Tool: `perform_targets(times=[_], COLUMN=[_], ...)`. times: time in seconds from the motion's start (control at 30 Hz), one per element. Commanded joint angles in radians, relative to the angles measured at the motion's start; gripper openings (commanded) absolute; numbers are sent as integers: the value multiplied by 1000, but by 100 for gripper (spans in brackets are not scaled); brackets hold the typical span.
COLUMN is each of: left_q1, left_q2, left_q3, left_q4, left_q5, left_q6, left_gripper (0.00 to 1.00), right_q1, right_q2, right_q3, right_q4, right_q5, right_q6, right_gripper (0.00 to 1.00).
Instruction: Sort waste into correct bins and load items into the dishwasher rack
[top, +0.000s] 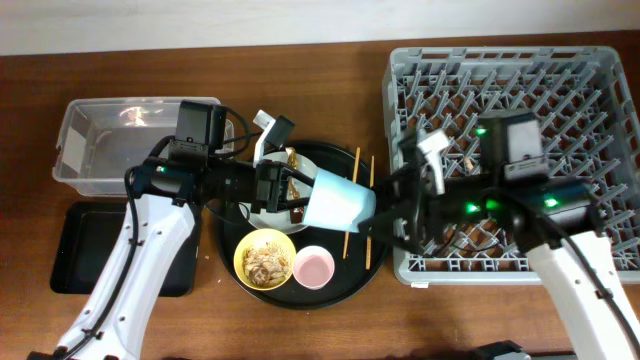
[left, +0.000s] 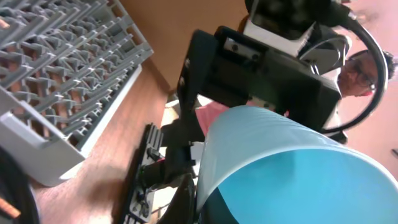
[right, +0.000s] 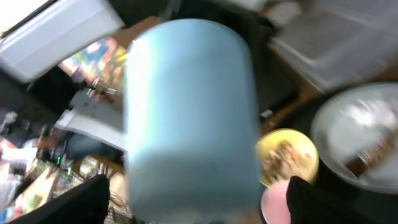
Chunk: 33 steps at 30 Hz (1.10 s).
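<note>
Blue cup (top: 340, 200) is up in the air over the round tray (top: 224, 252), tilted, between the two arms.

Right fingers (top: 381, 206) are spread wide, one on each side of the cup, but do not have hold of it yet. The wrist view is blurred.

Left fingers (top: 292, 192) are touching the cup's other end. They are closed, and grip its rim.

Rack (top: 470, 272) is on the tabletop to the right, beside the tray.

On the tray:
- Plate (top: 262, 214) with the wrapper (top: 295, 160) on it.
- Yellow bowl (top: 265, 258) holding scraps.
- Pink cup (top: 313, 267) just beside the bowl.
- Chopsticks (top: 346, 243) lying partly under the blue cup.

Clear box (top: 66, 150) and black bin (top: 70, 250) are at far left.
</note>
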Motion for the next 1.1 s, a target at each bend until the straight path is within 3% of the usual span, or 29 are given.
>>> perform_targets(times=[0.0, 0.13, 0.23, 0.33, 0.43, 0.5, 0.53, 0.63, 0.7, 0.73, 0.8, 0.87, 0.9, 0.97, 1.07], left_q1=[2, 2, 2, 2, 2, 2, 2, 2, 2, 2, 2, 2, 2, 3, 3], left_q2=[-5, -5, -5, -5, -5, -5, -5, -5, -5, -5, -5, -5, -5, -5, -5], left_q3=[11, 11, 11, 11, 11, 11, 11, 11, 11, 11, 11, 11, 11, 11, 11], left_q4=[2, 3, 9, 8, 4, 2, 1, 2, 2, 2, 2, 1, 0, -13, -72], left_q5=[53, 38, 26, 26, 26, 26, 26, 26, 25, 18, 16, -43, -115, -238, -417], left_q6=[24, 24, 24, 24, 24, 24, 24, 24, 24, 24, 24, 24, 24, 23, 23], left_gripper=[0, 0, 0, 0, 0, 0, 0, 0, 0, 3, 59, 67, 76, 76, 76], right_q1=[44, 63, 130, 154, 153, 131, 111, 90, 90, 90, 60, 2, -70, -211, -339], right_q2=[1, 1, 1, 1, 0, -1, -2, -4, -4, -5, -27, -58, -97, -161, -201], right_q3=[17, 17, 17, 17, 18, 18, 18, 18, 18, 18, 20, 20, 20, 20, 20], right_q4=[79, 121, 121, 122, 123, 123, 122, 121, 117, 118, 116, 104, 79, -24, -301], right_q5=[-8, -16, 6, 78, 79, 79, 76, 24, 24, 24, 33, 37, 54, 191, 676], right_q6=[90, 136, 135, 143, 143, 143, 143, 143, 143, 143, 144, 147, 166, 224, 352], right_gripper=[88, 74, 81, 67, 62, 61, 70, 70, 58, 56, 54, 53, 53, 54, 53])
